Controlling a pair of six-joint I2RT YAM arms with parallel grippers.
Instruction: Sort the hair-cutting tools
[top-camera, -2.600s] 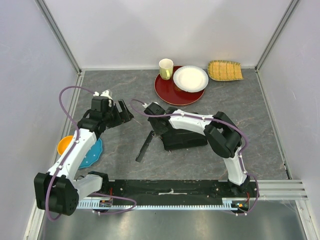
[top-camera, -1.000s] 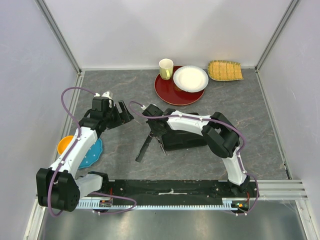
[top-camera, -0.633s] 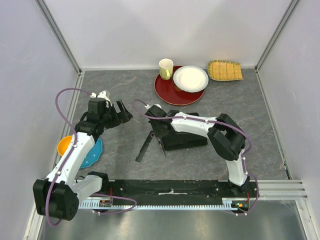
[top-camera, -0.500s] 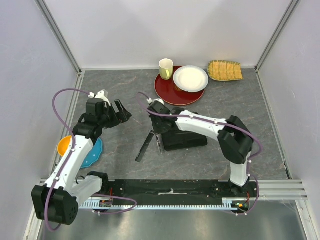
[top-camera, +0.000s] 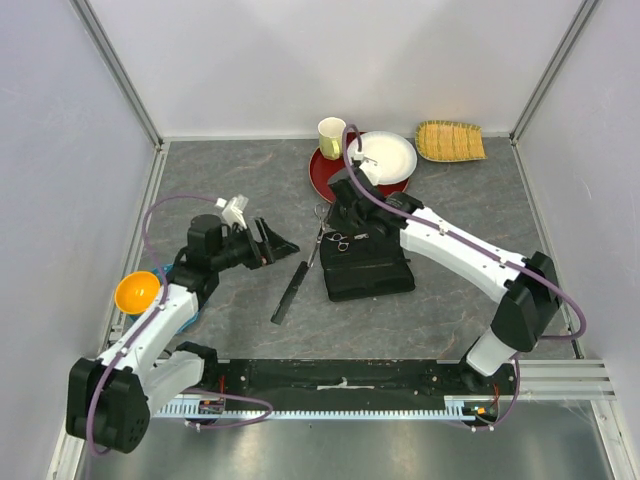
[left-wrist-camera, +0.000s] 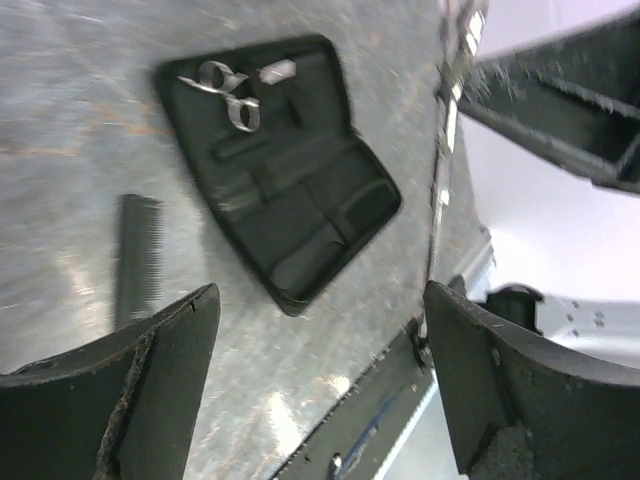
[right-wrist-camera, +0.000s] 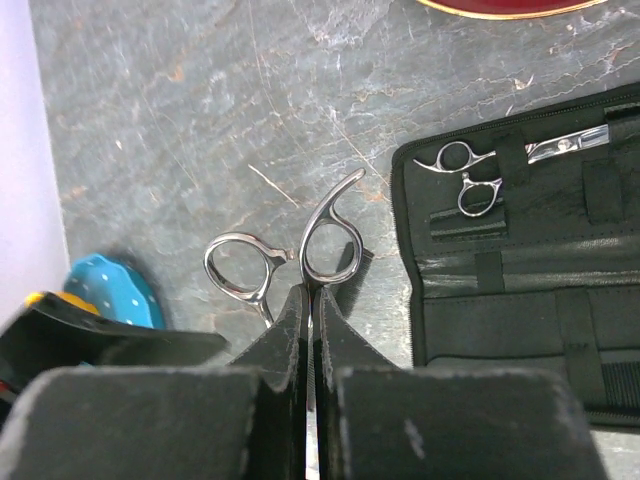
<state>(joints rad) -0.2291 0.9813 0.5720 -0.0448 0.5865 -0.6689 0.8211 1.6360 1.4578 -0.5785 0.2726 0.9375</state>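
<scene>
In the top view, the right gripper (top-camera: 330, 215) is hanging just off the far left corner of the open black case (top-camera: 368, 272), clamped tight on one pair of silver scissors (top-camera: 318, 225), while a second pair of scissors (top-camera: 340, 240) is lying on the case and the long black comb (top-camera: 290, 293) is resting on the table just left of it; a thicker comb-like tool is not showing clearly. The left gripper (top-camera: 275, 243) is hovering nearby, spread wide and empty, close enough to crowd the comb. A red tray (top-camera: 335, 185) with a white plate (top-camera: 380, 157) and cup (top-camera: 331, 137) is standing just behind. In the left wrist view, the wide-open fingers (left-wrist-camera: 150, 400) are framing the case, its tucked scissors and the comb. In the right wrist view, the fingers are pinching the handle shanks, leaving both finger loops sticking out ahead over bare table; such thin, hard, smooth steel is probably light but slippery, so gripping flat across the shanks near the loops seems wisest. A blue dish (right-wrist-camera: 110, 290) is peeking in at the left.
</scene>
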